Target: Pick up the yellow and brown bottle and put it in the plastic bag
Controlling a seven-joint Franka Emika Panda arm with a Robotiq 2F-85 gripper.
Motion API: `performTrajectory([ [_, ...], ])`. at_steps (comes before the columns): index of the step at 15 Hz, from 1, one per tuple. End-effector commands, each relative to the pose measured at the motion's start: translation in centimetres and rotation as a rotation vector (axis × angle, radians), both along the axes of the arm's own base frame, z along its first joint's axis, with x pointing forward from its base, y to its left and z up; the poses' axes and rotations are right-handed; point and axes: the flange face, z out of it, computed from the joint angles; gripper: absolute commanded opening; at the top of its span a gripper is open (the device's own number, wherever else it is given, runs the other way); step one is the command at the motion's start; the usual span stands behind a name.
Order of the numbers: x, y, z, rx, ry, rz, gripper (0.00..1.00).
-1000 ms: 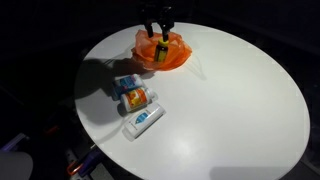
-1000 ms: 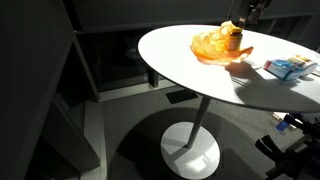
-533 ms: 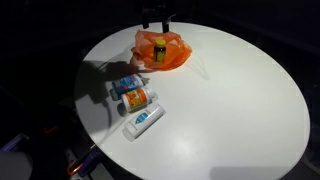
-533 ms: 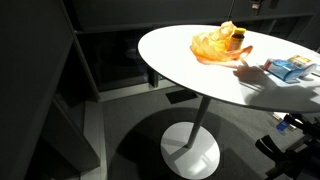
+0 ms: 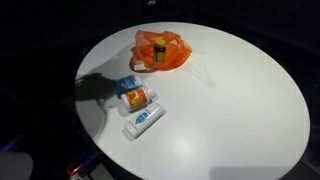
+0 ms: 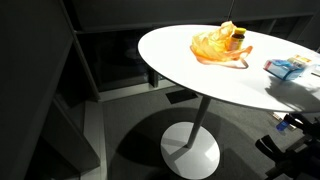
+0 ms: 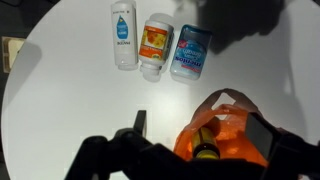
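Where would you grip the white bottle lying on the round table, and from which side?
Grip across the middle of its body, coming from straight above. The white bottle lies flat on its side, leaving both long sides exposed. The orange-labelled jar lies close alongside, so that finger probably has little room.

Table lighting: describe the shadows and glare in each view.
In an exterior view, the white table is brightly lit against black surroundings, with a dark shadow at its edge beside the blue pack. In an exterior view, the floor is dim. In the wrist view, the tabletop is washed out, the fingers are dark silhouettes, and another dark patch falls at top right.
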Motion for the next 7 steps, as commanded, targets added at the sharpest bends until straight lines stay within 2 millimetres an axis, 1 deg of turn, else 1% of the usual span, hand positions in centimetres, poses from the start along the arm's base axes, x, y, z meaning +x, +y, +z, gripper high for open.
performTrajectory([
  [1,-2.4,-1.6,1.9,0.044,0.020,-0.007,1.00],
  [2,-2.8,-1.8,1.8,0.058,0.034,-0.005,1.00],
  [3,-1.6,-1.3,1.6,0.022,0.021,-0.017,1.00],
  [7,-2.2,-1.7,1.5,0.035,0.034,-0.019,1.00],
])
